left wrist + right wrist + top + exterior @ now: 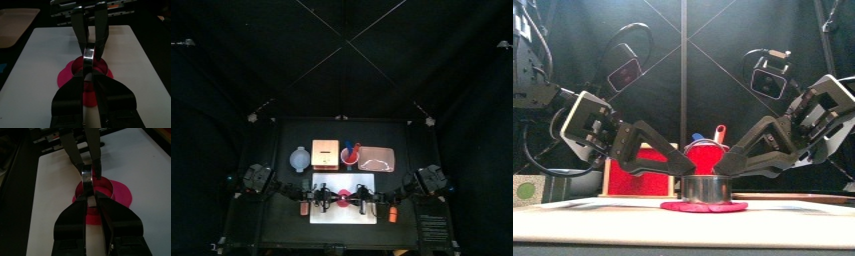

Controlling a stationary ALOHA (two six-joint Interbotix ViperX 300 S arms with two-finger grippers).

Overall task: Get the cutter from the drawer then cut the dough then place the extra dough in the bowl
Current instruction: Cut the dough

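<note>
Under the left gripper, pinched shut on the wire handle, the cutter sits on the pink dough. The right gripper meets it tip to tip, clamped on that handle too. Pressing straight down, evenly from both sides, should cut clean without smearing.

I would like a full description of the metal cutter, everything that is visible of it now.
The cutter is a short round ring of shiny grey metal. It stands upright on the flat pink dough, near the dough's middle, on the white board. Dough shows all around its base. Its wire handle rises above the ring. The left claw and the right claw both seem closed on the handle from opposite sides.
</note>
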